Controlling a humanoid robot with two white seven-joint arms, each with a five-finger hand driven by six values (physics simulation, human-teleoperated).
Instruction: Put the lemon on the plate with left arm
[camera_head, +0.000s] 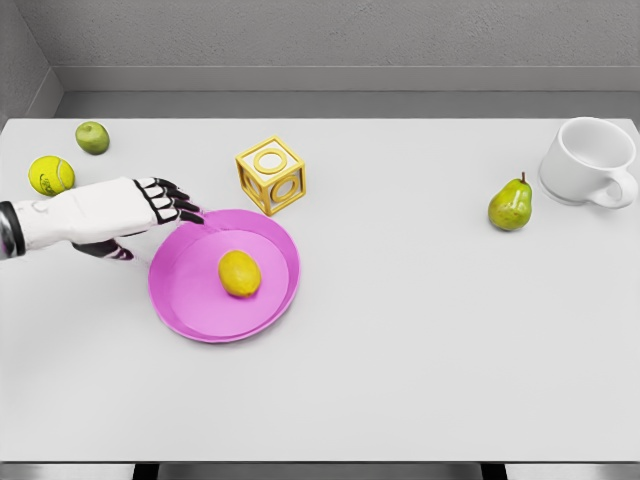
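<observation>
Far left: tennis ball (50, 175) near the table (400, 380) edge, green apple (92, 137) just beyond it. Next, left hand (120, 213) reaching in from the left edge, fingers (172, 201) extended and slightly apart, clamped on nothing, tips at the plate's far-left rim. Then pink plate (190, 300), with lemon (240, 273) lying inside it, right of centre, apart from the hand. Beyond the plate's far edge, yellow frame cube (271, 175). Well to the right, pear (510, 205), then white mug (588, 160) at the far right.

Judged as placement done, release complete, retreat in hand. To finish well: lift first, then draw back leftward, keeping fingertips off the rim so as not to tip or drag the plate; steer clear of the tennis ball on the way out; watch for the lemon rolling toward the plate's edge.
</observation>
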